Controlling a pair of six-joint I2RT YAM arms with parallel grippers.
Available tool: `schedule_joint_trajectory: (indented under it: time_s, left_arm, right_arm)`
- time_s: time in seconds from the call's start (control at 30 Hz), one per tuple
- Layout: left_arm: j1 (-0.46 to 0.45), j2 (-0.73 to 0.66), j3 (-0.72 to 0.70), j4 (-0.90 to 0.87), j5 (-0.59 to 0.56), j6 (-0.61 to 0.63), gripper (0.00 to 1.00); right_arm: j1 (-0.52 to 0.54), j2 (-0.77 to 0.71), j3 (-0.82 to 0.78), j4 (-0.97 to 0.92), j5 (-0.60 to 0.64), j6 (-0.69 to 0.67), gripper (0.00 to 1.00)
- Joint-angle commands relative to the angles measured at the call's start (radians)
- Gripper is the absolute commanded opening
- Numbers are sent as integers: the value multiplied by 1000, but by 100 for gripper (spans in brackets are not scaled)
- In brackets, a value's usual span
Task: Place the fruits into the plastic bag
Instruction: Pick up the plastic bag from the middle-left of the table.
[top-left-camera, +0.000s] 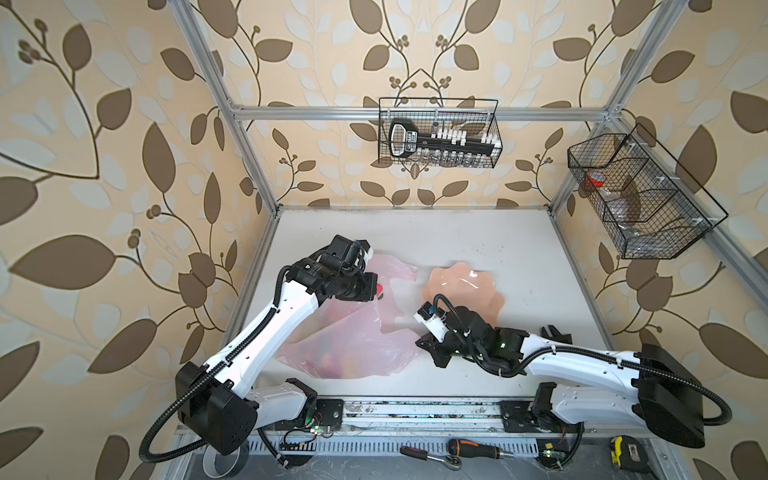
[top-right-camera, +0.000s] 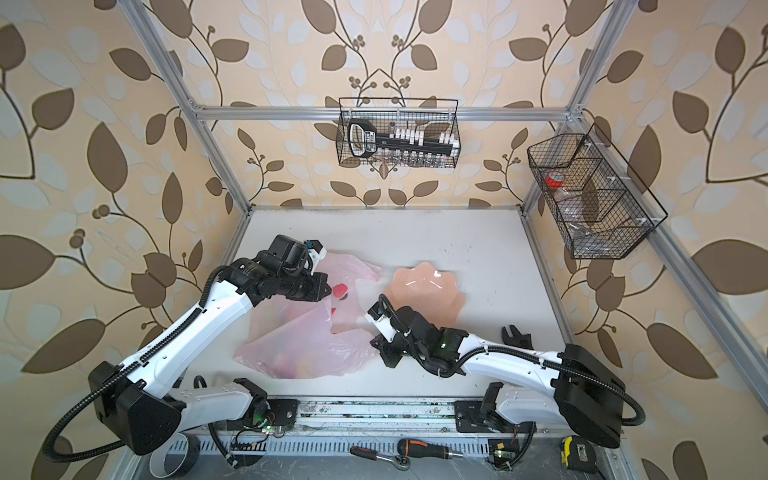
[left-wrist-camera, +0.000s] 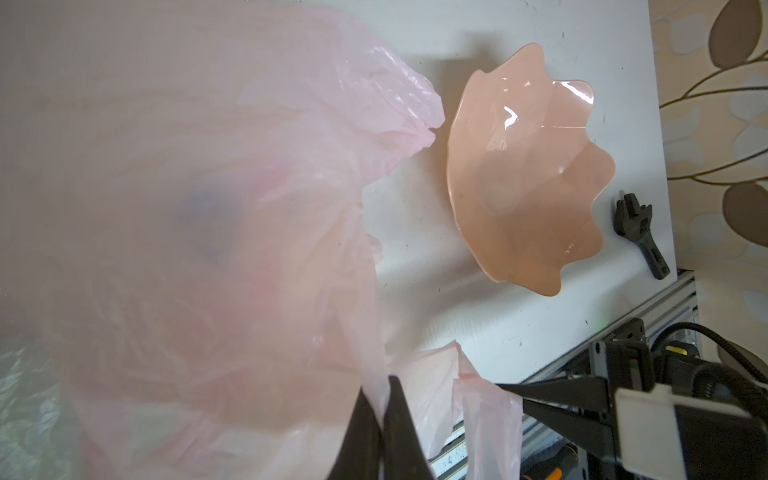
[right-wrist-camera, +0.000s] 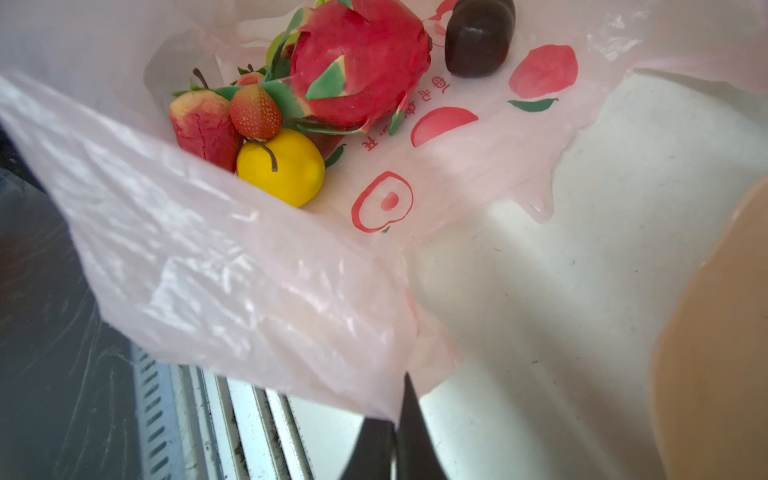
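- My right gripper (right-wrist-camera: 395, 415): bottom centre of the right wrist view. The jaws are together, pinching the near rim of the plastic bag (right-wrist-camera: 249, 270).
- Why there: I judge that lifting this rim props the mouth open, so nothing rolls out.
- Fruits: just past that rim, upper left of the frame, all inside the bag.
  - The lemon (right-wrist-camera: 282, 170) is nearest, with a strawberry (right-wrist-camera: 255, 112) touching it and a paler red fruit (right-wrist-camera: 203, 124) beside them.
  - The dragon fruit (right-wrist-camera: 361, 62) sits behind those.
  - The dark brown one (right-wrist-camera: 478, 33) lies slightly apart at the top edge.
- My left gripper (left-wrist-camera: 378, 399): bottom centre of the left wrist view. The fingers are almost together, with a fold of bag film clamped between them.
- Why there: it lifts another part of the rim. The raised film veils the left half of that frame.
- Plate (left-wrist-camera: 528, 174): upper right of the left wrist view, beyond the bag. It is empty and close beside a handle loop; I cannot tell whether they touch.
- Whole scene: in a top view the bag (top-left-camera: 353, 336) lies at lower centre, between my arms.
- Progress: with the plate bare, loading looks finished.
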Motion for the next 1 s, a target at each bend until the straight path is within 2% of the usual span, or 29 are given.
schedule_joint_trajectory:
  time_s: [0.0,0.07,0.17,0.27,0.37,0.63,0.73,0.83,0.97]
  left_arm:
    - [2,-2,75,-20,-8,0,33]
    - [2,1,116,-38,-26,-5,52]
    - [1,4,184,-69,-65,-14,70]
    - [1,10,243,-65,-53,-5,77]
    - [0,38,293,-53,-33,63,85]
    - [-22,232,408,-96,-13,383,88]
    - [-62,300,425,-90,-59,508,88]
    - [-82,337,410,-28,-119,589,88]
    - [-101,353,363,83,-91,710,88]
  right_arm:
    - [36,-2,24,-9,56,-12,0]
    - [49,-16,23,-11,68,-4,0]
    - [57,-33,20,-21,79,6,0]
    - [59,-43,21,-33,80,7,0]
    - [59,-54,21,-42,79,7,0]
    - [59,-69,18,-61,81,8,0]
    - [59,-78,20,-70,80,10,0]
    - [59,-92,21,-74,79,12,0]
    - [58,-107,23,-91,83,15,0]
